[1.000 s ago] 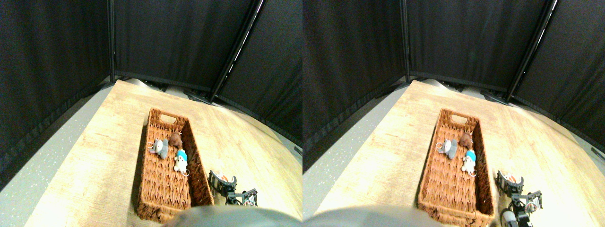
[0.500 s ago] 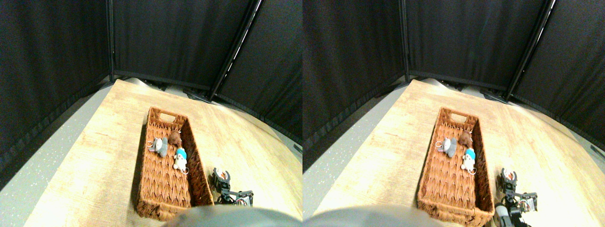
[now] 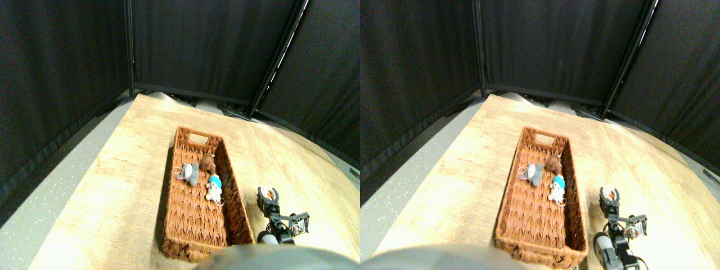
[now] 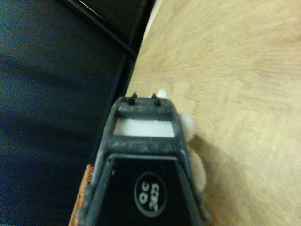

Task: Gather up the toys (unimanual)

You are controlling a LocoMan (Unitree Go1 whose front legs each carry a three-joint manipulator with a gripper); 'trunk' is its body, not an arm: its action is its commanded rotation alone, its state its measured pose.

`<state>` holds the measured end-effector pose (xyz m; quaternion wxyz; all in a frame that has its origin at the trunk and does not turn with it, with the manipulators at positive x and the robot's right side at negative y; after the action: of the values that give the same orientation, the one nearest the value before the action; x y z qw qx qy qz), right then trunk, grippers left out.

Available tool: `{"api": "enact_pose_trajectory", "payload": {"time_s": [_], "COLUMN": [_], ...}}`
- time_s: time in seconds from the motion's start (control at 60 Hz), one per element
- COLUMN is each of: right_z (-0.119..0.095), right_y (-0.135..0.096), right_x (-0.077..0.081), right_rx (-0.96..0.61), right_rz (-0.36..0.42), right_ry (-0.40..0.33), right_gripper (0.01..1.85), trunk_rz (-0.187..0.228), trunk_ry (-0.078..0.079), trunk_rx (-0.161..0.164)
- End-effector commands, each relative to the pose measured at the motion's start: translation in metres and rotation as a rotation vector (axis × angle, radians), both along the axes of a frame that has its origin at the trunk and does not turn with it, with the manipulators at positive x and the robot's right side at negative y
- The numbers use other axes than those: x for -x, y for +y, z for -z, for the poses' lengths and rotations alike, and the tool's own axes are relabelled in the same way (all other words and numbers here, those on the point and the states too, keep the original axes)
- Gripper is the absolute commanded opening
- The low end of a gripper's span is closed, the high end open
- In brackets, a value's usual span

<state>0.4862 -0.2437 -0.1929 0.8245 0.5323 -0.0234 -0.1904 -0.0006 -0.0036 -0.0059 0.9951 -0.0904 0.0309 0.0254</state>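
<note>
Stereo pair view first: there's a long brown wicker basket (image 3: pixel 194 247) sitting on the light wood bench (image 3: pixel 112 191), handle cutout at the far end. Three of the toys are inside it, bunched toward the far half: a grey toy (image 3: pixel 189 174) near the left wall with a small ring on it, a brown toy (image 3: pixel 208 163) just beside it toward the right wall, and a white-and-blue toy (image 3: pixel 214 189) a bit nearer to me, close to the right wall. My right gripper (image 3: pixel 268 196) is outside the basket, just beside its right wall, low over the bench. There's a little speck of orange-red between my jaws, but it's too small for me to call what it is. The arm behind it gets cut off by the bottom edge. Black curtains (image 3: pixel 214 50) wall off the back.

Wrist view: mostly blur. The dark frame of my jaw fills the lower middle, with something pale and fuzzy (image 4: pixel 194 155) poking out beside it against the bench. Can't make out what it is. A sliver of wicker shows at the frame's edge. Honestly can't tell whether my jaws are wide, narrow or holding anything.
</note>
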Motion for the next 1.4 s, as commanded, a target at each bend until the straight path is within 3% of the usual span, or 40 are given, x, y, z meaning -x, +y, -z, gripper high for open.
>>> {"api": "enact_pose_trajectory", "payload": {"time_s": [0.017,0.233,0.367,0.483,0.667,0.917,1.0,1.4], "right_z": [-0.027,-0.059,-0.073,-0.077,-0.083,-0.084,-0.081,-0.061], "right_y": [0.004,0.028,0.045,0.054,0.071,0.093,0.102,0.145], "right_x": [-0.008,-0.017,-0.022,-0.027,-0.032,-0.036,-0.039,-0.049], "right_rx": [-0.005,0.125,0.104,0.101,0.105,0.075,0.053,-0.01], "right_rz": [-0.05,-0.17,-0.252,-0.312,-0.407,-0.427,-0.467,-0.578], "right_ry": [-0.069,-0.047,-0.038,-0.051,-0.004,0.016,0.017,0.084], "right_gripper": [0.18,0.19,0.16,0.19,0.18,0.18,0.15,0.14], "trunk_rz": [0.004,-0.004,-0.018,-0.031,-0.058,-0.103,-0.122,-0.183], "trunk_ry": [-0.01,-0.026,-0.031,-0.037,-0.048,-0.056,-0.06,-0.055], "trunk_rx": [0.019,0.041,0.058,0.072,0.105,0.158,0.173,0.222]}}
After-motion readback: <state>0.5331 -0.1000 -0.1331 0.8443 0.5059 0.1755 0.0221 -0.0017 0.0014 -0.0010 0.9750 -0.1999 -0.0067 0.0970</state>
